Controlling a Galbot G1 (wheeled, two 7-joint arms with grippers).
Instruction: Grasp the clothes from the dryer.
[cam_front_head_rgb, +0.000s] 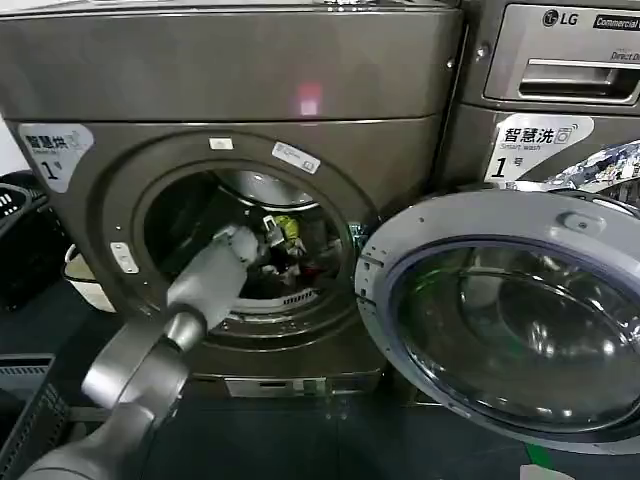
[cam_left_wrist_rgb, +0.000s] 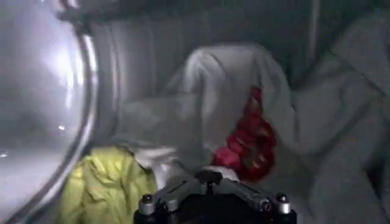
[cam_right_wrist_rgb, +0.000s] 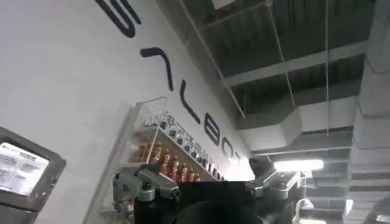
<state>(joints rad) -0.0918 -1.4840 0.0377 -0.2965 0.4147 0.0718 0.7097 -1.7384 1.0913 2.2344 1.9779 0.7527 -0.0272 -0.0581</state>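
Note:
The dryer (cam_front_head_rgb: 400, 90) is the dark bronze-grey machine with a label numbered 1, and its porthole stands open. My left arm reaches through the porthole into the drum. The clothes (cam_front_head_rgb: 288, 232) lie inside; in the left wrist view they are a grey-white cloth (cam_left_wrist_rgb: 225, 91), a red piece (cam_left_wrist_rgb: 251, 137) and a yellow-green garment (cam_left_wrist_rgb: 106, 185). My left gripper (cam_left_wrist_rgb: 207, 176) is down among them, its fingers drawn together on a fold of whitish cloth. My right gripper (cam_right_wrist_rgb: 210, 182) is parked away from the machine, open and holding nothing, facing a wall and ceiling.
The round dryer door (cam_front_head_rgb: 500, 310) hangs open to the right of the porthole. A lighter grey LG machine (cam_front_head_rgb: 560, 60) stands at the right. Dark baskets (cam_front_head_rgb: 25, 240) sit on the floor at the left. The shiny drum wall (cam_left_wrist_rgb: 36, 103) curves close beside the left gripper.

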